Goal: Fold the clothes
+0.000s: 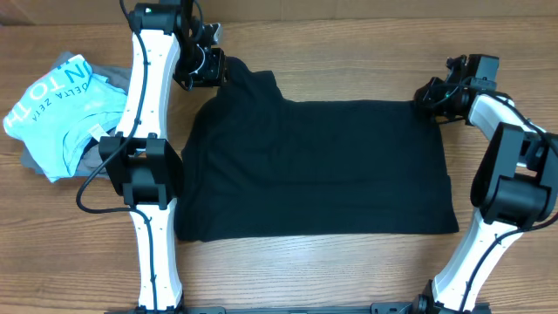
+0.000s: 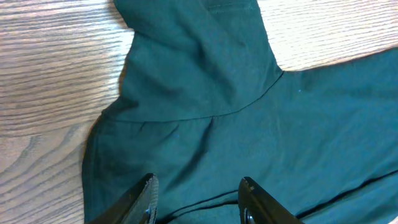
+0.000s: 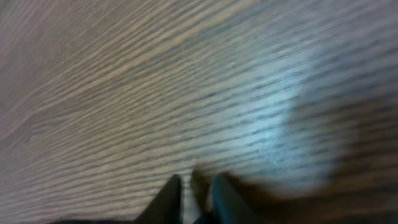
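A black shirt lies spread flat on the wooden table, with one sleeve pointing to the back left. In the left wrist view the shirt looks dark teal. My left gripper is open and hovers well above the cloth near that sleeve, its fingers apart with nothing between them. My right gripper is at the shirt's back right corner. In the blurred right wrist view its fingers are almost together, with dark cloth at their base.
A pile of other clothes lies at the left edge: a light blue shirt with white lettering on top of a grey garment. Bare wooden table surrounds the black shirt.
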